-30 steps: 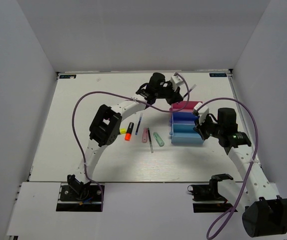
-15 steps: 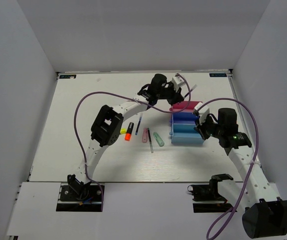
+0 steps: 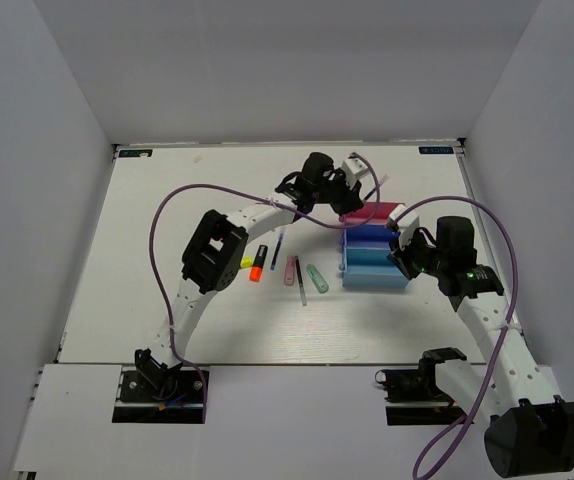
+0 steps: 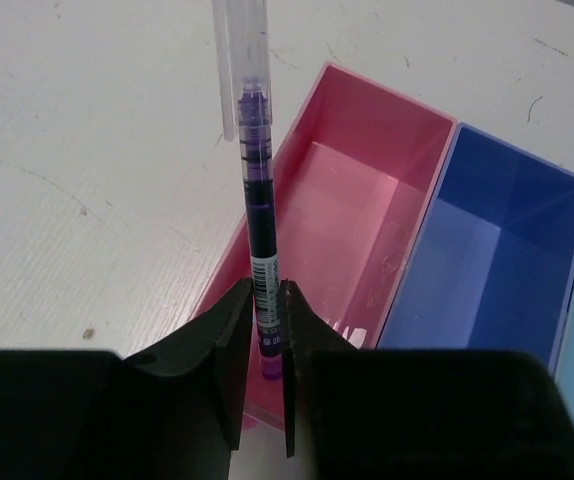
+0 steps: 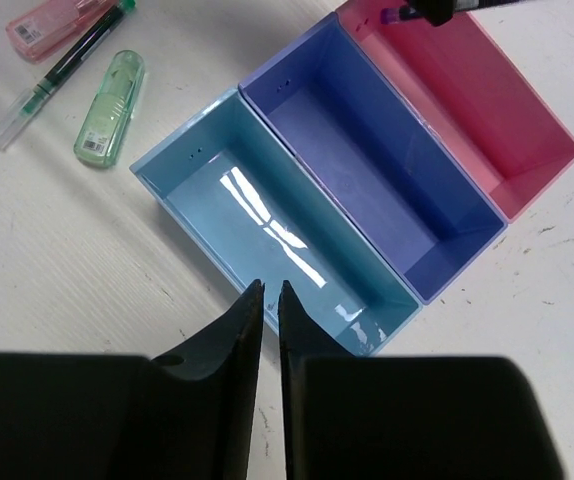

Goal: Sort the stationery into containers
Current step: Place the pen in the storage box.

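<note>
My left gripper is starting to open on a thin purple pen with a clear cap, held over the near left rim of the magenta-pink tray. The dark blue tray and the light blue tray adjoin it; all three look empty. My right gripper is shut and empty over the light blue tray's end. Yellow-black, orange-black, pink and green markers lie left of the trays.
Two thin dark pens lie among the markers; one shows in the right wrist view. My left arm's purple cable loops over the table's left half. White walls enclose the table on three sides.
My left gripper has shifted slightly down and nearer to the pink tray with the pen in it. My right arm has barely moved.
</note>
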Motion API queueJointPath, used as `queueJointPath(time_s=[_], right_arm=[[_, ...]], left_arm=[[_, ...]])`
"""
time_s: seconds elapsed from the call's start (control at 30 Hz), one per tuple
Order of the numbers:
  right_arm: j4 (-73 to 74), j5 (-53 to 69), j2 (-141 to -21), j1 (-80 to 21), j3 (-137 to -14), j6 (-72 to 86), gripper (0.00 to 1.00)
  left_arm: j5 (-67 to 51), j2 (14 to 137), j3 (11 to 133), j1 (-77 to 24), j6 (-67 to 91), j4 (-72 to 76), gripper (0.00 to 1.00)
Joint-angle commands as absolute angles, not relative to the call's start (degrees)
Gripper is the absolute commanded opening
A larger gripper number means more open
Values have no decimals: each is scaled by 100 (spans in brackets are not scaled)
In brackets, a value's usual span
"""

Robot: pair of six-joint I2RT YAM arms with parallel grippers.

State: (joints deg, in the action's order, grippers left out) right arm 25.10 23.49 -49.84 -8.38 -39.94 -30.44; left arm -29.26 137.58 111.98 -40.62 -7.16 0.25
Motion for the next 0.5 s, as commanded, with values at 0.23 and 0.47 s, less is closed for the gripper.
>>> queueJointPath(time_s=[0.23,0.47], right_arm=[[2355,2311,-4860,-713,-4096,-3023,18],[2347,2338,-4852,-835,-4104,-3015,18]], left_arm=[[-2786,13526,11003,-4096,-703,18,59],[-2935,13386,11391,-4192,-624,-36,39]])
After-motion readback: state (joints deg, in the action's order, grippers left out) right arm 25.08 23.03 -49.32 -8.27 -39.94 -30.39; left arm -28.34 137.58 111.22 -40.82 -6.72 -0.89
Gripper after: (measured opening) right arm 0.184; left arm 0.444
